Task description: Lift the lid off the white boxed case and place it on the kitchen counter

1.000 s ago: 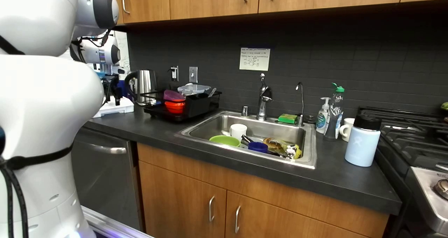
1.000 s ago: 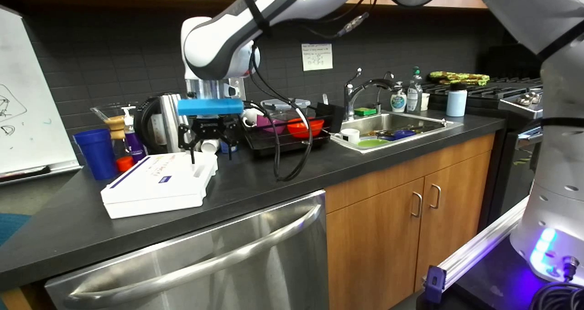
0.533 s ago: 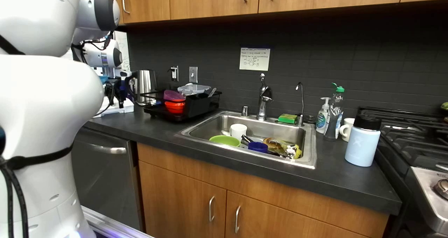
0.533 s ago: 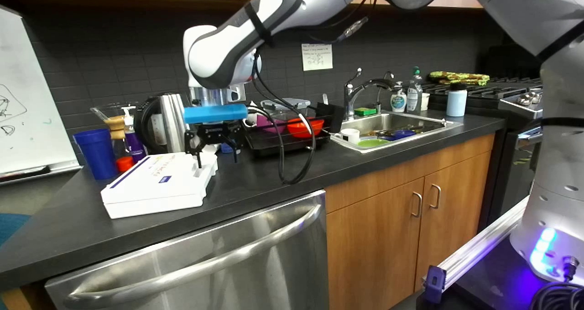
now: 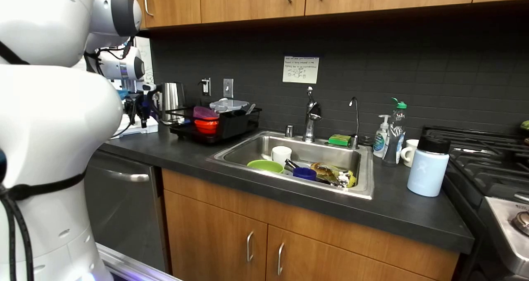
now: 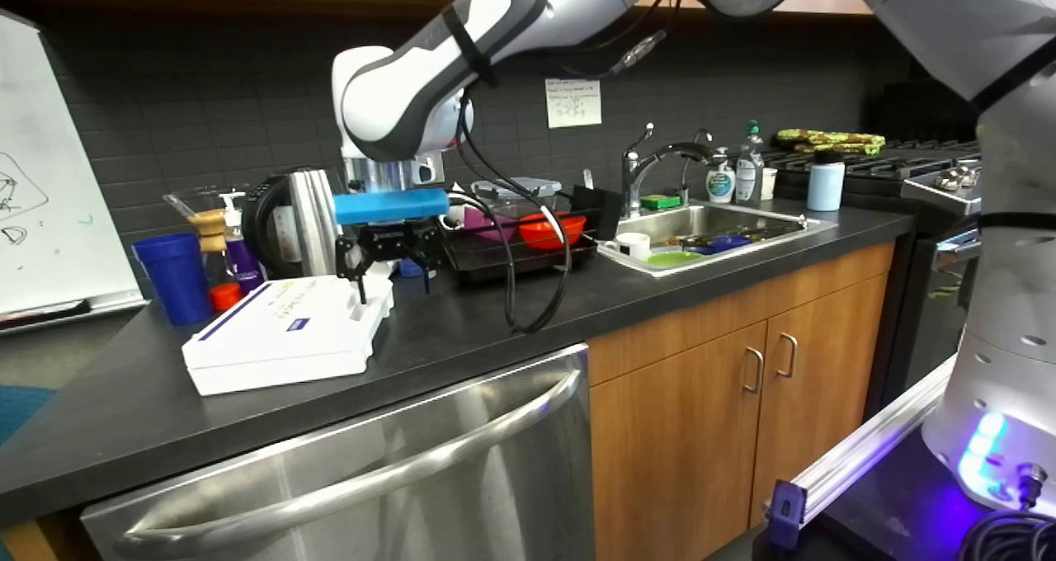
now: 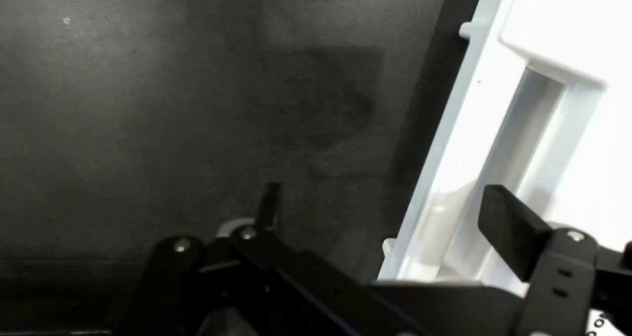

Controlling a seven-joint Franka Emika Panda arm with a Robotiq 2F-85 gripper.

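The lid [image 6: 289,309] lies on top of the white boxed case [image 6: 276,377], towards the end of the worktop [image 6: 445,351]. It appears seated, so lifting has presumably not begun. A narrow recess [image 7: 523,128] runs along the case's edge. The fingers [image 7: 508,227] are spread apart and grip nothing: one stands over the recess, the other over the worktop beside the edge. Contact with the case cannot be confirmed.

Caution: closing here may clamp lid and base together if the recess belongs to both; the whole case would then rise or drag. Small tabs [image 7: 465,30] project from the edge; if these are latches, an upward pull may carry the base along. If the inner finger meets the recess rim rather than its interior, the grip is likely to slip. Holding one edge only may let the far side sag or twist.

Clearance: the blue cup [image 6: 175,280] stands near the case; a lid swung that way could topple it. The cable [image 6: 526,330] looping below the arm [image 6: 412,82] may snag the dish rack [image 6: 474,271] during sideways travel
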